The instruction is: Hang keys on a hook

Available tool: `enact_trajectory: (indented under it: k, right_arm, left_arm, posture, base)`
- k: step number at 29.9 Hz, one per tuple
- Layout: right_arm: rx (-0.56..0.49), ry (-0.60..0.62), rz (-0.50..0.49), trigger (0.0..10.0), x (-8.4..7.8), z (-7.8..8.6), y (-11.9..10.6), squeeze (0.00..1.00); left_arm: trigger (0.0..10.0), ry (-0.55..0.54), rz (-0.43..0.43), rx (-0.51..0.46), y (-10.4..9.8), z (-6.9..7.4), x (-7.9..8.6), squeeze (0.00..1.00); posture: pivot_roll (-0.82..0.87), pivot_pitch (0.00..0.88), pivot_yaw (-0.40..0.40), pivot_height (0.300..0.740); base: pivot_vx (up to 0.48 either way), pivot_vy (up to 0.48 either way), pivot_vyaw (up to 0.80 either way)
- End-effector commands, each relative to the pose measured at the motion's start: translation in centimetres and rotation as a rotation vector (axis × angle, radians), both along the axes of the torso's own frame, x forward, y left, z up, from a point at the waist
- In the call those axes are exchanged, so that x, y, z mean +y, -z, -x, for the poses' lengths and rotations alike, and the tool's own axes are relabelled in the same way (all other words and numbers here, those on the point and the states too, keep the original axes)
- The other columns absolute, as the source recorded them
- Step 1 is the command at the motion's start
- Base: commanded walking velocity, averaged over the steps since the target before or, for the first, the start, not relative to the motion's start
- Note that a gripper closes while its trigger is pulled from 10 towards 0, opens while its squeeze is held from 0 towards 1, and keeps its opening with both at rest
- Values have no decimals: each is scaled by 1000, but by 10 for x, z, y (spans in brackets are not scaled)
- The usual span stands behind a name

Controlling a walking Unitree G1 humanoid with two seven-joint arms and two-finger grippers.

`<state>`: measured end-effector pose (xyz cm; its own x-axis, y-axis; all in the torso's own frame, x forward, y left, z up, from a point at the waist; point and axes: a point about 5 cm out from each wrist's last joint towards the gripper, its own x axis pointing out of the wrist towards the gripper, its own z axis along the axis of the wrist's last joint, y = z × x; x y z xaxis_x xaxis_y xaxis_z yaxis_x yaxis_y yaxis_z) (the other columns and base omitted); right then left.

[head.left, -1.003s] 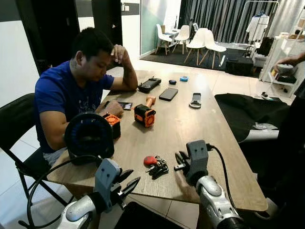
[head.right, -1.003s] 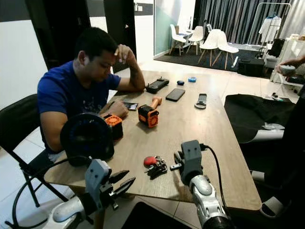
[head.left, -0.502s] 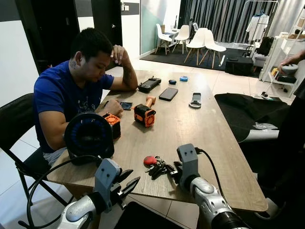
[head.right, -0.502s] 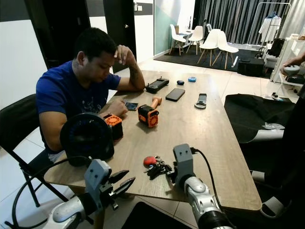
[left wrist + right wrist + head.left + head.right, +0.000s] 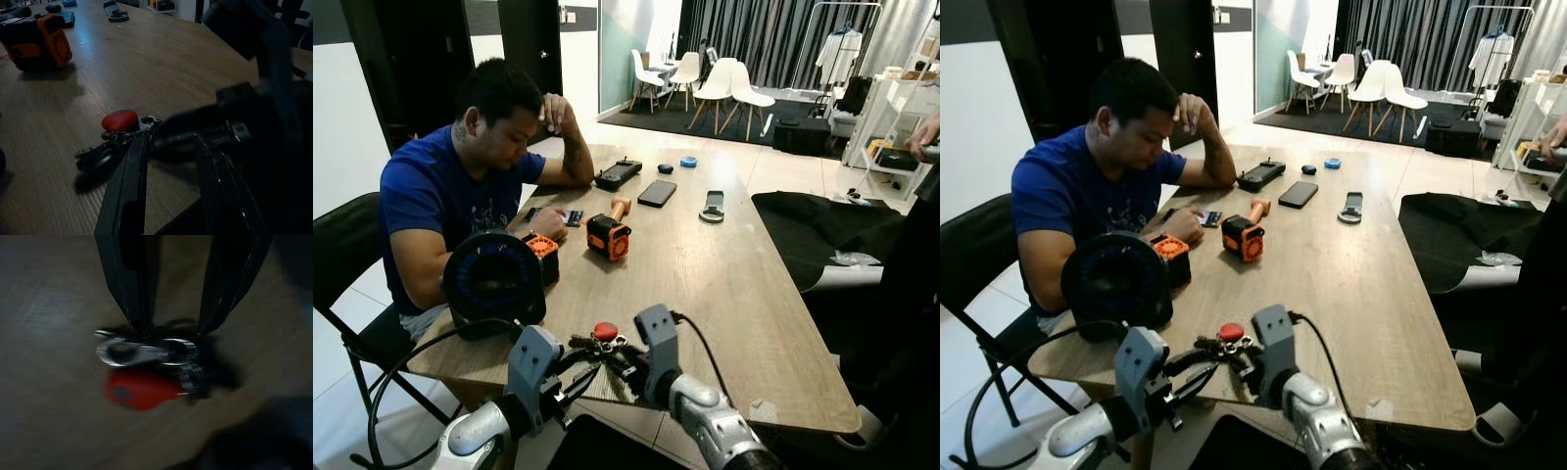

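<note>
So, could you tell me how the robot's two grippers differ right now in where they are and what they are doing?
The right gripper is over the wooden table with its fingertips down at the metal ring of the keys; the left gripper hangs at the table's near edge, just short of the keys and touching nothing. The right arm reaches across toward the robot's left; the left arm stays on its own side. Both have their black fingers apart, and neither has closed on the keys.
</note>
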<state>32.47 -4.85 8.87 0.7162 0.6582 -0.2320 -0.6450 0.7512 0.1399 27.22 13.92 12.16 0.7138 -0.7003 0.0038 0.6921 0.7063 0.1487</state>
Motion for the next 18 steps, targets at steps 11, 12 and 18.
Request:
enact_trajectory:
  k: [11,12,18]
  right_arm:
    - [-22,-25,-10,10000,3,9,-4,0]
    - [-44,20,-17,10000,-4,5,-8,0]
    - [-99,258,-51,10000,-50,-15,-18,0]
  left_arm:
    - [10000,-1,-31,7,3,2,3,0]
    - [10000,-2,-30,7,3,2,2,0]
    - [10000,-3,-26,9,3,2,3,0]
  posture:
    - [43,66,-21,740]
    - [43,67,-21,740]
    - [37,70,-18,740]
  base:
    - [0,0,0]
    - [0,0,0]
    - [0,0,0]
